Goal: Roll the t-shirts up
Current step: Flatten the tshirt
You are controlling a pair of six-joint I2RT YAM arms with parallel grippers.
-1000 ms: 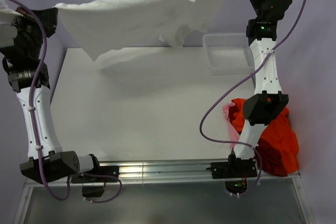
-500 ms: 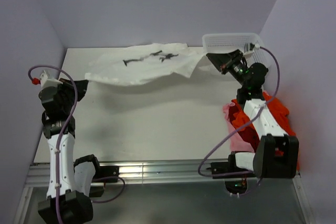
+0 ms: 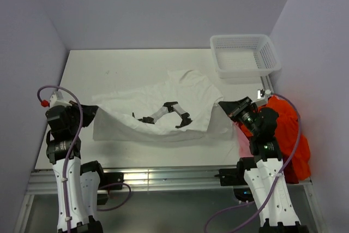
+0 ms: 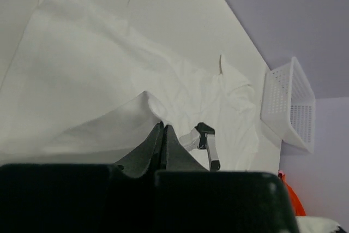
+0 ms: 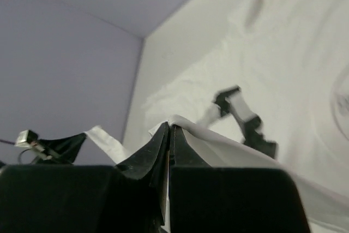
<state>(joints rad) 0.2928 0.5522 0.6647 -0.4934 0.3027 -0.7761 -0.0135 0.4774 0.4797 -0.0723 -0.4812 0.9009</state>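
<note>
Between left claw (image 3: 92, 112) and right claw (image 3: 223, 105), white t-shirt (image 3: 180, 94), edges clenched in both.

White plastic mesh basket (image 3: 268, 55): upper right of top view, upright, open side up, on far right corner of counter (image 3: 125, 69), close to right wall. In left wrist view it sits at right edge of frame, perforated side wall showing. Counter: white, matte, rectangular, fills middle of top view. Lavender walls (image 3: 163, 4) close it in at left, top and right of frame. Aluminium rail (image 3: 163, 177) along bottom edge of counter, glare spot left of centre.
</note>
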